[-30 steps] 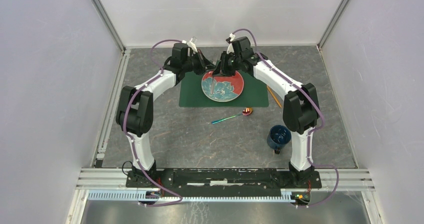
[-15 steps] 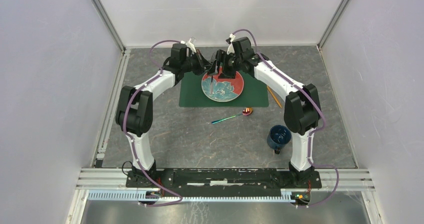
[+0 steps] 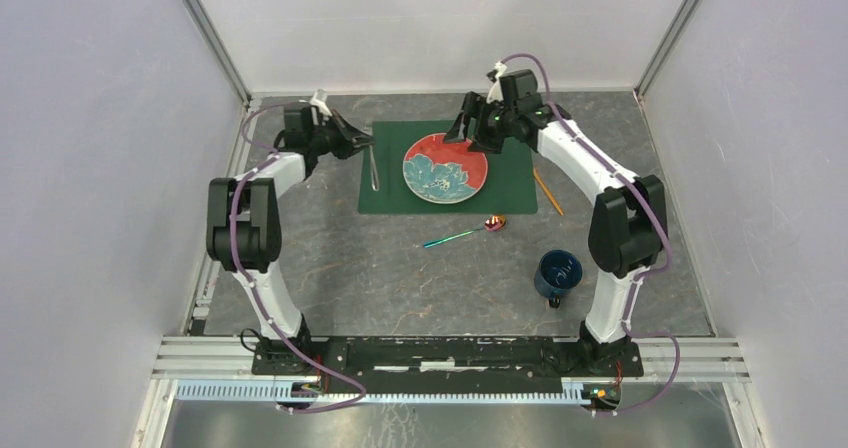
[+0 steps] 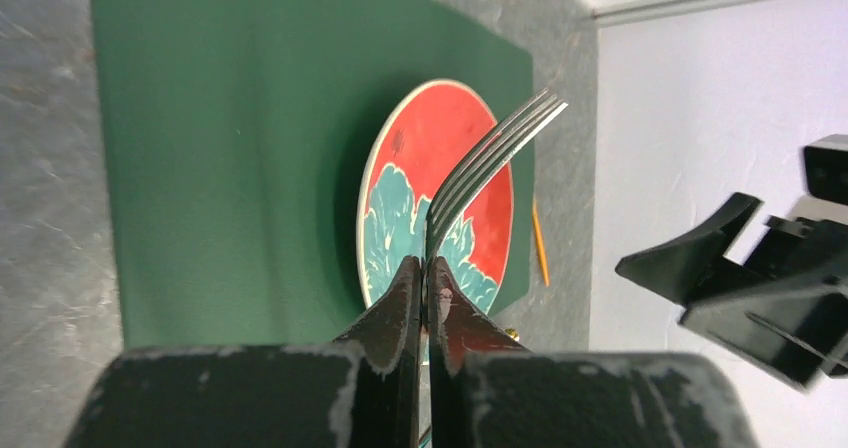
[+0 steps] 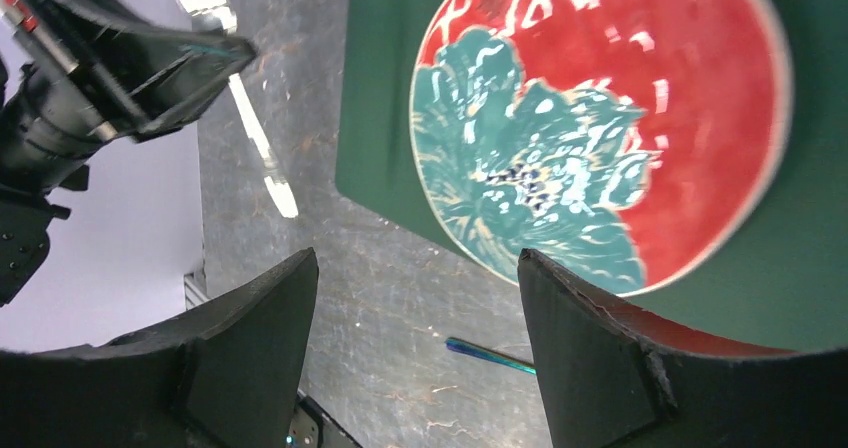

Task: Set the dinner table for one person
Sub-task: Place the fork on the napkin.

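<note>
**A:** What is hard to make out?

**B:** From overhead, the fork (image 3: 373,168) is only a thin sliver at the left edge of the green placemat (image 3: 385,200). I cannot tell whether its lower end touches anything. In the left wrist view its handle vanishes between the fingers.

**A:** And the claws?

**B:** The left claw (image 3: 356,144), upper left, is clenched on the fork. The right claw (image 3: 468,134), upper centre, is released, its jaws wide over the far rim of the plate (image 3: 445,168).

**A:** Where is the surface?

**B:** The grey stone-look surface (image 3: 400,278) fills the middle of the frame, beneath both claws.

**A:** Anything else there?

**B:** A spoon (image 3: 465,233) lies just below the placemat, a pencil (image 3: 548,192) is by its right edge, and a blue mug (image 3: 557,273) sits lower right.
</note>
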Tool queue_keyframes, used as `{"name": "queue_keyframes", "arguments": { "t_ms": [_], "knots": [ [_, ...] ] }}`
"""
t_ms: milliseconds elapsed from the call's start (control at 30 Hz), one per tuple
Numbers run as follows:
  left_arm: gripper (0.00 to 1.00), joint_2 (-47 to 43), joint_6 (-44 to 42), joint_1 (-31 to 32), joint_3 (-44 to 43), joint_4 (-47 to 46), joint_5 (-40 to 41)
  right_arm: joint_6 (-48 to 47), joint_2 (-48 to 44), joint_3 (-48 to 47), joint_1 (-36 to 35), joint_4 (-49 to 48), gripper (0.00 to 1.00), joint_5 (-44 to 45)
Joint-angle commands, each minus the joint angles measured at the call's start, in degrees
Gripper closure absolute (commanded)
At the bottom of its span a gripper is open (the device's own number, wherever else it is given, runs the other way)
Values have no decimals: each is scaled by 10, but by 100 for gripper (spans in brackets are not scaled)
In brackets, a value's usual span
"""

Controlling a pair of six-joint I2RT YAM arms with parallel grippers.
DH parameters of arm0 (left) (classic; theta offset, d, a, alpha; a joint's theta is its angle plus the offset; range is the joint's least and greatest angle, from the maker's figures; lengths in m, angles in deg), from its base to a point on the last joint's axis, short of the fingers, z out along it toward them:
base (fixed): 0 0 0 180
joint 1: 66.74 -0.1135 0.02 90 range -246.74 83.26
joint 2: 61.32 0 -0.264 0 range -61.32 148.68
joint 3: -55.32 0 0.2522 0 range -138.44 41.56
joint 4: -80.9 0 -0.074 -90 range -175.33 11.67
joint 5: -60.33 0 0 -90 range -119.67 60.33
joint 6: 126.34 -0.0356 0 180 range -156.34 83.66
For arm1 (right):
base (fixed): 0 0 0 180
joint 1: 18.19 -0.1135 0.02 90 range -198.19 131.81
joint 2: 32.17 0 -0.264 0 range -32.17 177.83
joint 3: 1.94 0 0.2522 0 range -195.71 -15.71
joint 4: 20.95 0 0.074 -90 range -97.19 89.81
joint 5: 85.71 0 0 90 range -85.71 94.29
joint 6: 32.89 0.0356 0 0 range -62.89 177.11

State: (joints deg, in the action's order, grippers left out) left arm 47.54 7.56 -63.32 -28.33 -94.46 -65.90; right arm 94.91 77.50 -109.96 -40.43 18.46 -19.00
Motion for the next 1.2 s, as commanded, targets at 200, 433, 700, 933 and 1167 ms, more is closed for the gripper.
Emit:
{"name": "queue_keyframes", "arguments": {
  "t_ms": [200,433,700,933,1167],
  "knots": [
    [98,-1,91,-50,-30,-166,-154,-27,-58,10,51,21,20,9],
    [98,71,295,-51,-8,-452,-215,-33,-61,7,64,39,20,17],
    [98,155,500,-53,-11,-719,-244,-42,-66,-29,92,68,20,16],
    [98,149,461,-56,13,-648,-253,-40,-69,-29,104,70,20,17],
    [98,138,419,-59,47,-567,-257,-39,-70,-30,106,68,20,17]
  ]
}}
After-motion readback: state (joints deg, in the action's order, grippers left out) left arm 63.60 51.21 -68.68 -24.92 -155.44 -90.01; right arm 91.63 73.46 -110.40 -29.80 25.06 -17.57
